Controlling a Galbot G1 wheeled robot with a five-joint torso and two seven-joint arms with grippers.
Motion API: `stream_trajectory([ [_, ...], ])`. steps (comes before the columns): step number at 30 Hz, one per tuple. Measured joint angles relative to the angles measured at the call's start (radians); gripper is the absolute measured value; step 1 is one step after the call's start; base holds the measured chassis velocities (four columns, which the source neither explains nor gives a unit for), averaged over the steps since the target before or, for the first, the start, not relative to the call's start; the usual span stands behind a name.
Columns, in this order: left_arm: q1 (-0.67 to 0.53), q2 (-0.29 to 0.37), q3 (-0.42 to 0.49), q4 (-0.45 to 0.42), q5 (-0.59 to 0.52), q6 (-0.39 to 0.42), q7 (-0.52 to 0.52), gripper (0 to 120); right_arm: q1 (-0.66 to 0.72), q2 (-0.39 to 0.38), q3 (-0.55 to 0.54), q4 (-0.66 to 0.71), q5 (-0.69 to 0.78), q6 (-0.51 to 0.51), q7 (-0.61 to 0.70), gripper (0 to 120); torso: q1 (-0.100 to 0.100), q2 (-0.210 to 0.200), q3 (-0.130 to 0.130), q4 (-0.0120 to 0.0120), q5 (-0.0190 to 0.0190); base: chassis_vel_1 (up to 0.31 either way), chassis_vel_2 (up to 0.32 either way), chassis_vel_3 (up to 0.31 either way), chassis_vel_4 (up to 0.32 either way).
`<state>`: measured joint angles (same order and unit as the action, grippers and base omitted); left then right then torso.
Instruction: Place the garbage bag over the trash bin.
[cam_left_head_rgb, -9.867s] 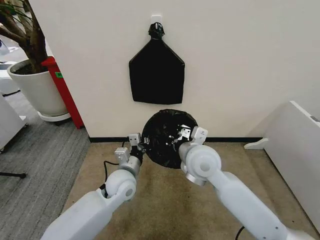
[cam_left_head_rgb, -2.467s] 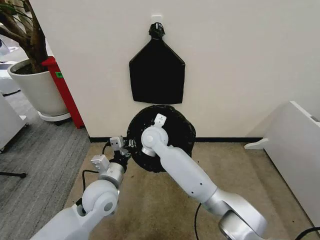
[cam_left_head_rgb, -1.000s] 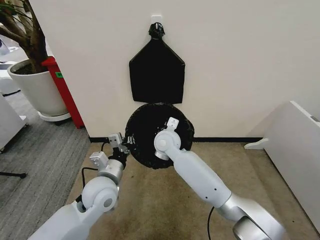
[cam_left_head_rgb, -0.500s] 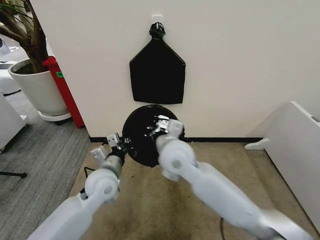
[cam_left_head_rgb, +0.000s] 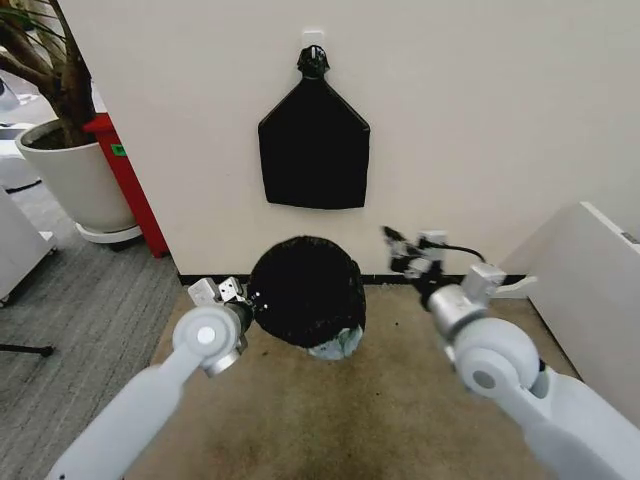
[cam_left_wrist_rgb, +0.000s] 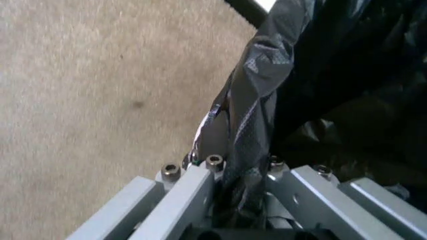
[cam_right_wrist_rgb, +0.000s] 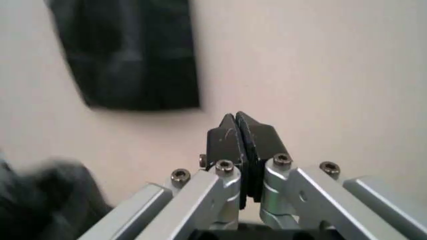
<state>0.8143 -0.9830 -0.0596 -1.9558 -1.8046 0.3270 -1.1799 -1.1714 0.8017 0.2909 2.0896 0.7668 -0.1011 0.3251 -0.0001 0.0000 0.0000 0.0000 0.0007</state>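
Ana: Risk first, please. What could go wrong from here?

Ben: Black garbage bag (cam_left_head_rgb: 303, 288) covers the trash bin (cam_left_head_rgb: 335, 345), which sits on the carpet below the flat black bundle (cam_left_head_rgb: 313, 148) hanging on the wall. A pale sliver of bin shows under the bag's lower edge. Left gripper (cam_left_head_rgb: 243, 297) is clamped on a fold of bag at the bin's left side. Pulling away without letting go would likely drag the bag off or tip the light bin.

Ana: And the other arm?

Ben: Right gripper (cam_left_head_rgb: 402, 250) hangs to the right of the bin, fingers pressed together, holding nothing.

Ana: What changed?

Ben: Half a second ago it was over the bag; it has since swung clear.
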Motion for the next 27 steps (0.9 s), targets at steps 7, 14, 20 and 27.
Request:
stream_trajectory([
  [7,-0.054,-0.001,-0.004,0.014,-0.16,-0.003,-0.071,0,-0.284,0.127,0.235,-0.035,-0.062,0.042,-0.127,7,0.0,0.0,0.0,-0.0005,0.0,0.0,0.0,0.0,0.0],
  [14,-0.098,0.0,-0.004,0.036,-0.265,-0.006,-0.101,0,-0.453,0.278,0.301,0.051,0.116,-0.001,-0.223,32,0.0,0.0,0.0,0.0003,-0.0014,0.0,0.0,0.0,0.0],
  [20,-0.126,-0.005,0.001,0.05,-0.321,-0.007,-0.11,0,-0.548,0.362,0.315,0.162,0.468,-0.216,-0.216,52,0.0,0.0,0.0,-0.0002,-0.0013,0.0,0.0,0.0,0.0],
  [27,-0.132,-0.012,0.005,0.053,-0.341,-0.005,-0.114,0,-0.491,0.414,0.277,0.205,0.678,-0.309,-0.086,78,0.0,0.0,0.0,0.0002,-0.0008,0.0,0.0,0.0,0.0],
])
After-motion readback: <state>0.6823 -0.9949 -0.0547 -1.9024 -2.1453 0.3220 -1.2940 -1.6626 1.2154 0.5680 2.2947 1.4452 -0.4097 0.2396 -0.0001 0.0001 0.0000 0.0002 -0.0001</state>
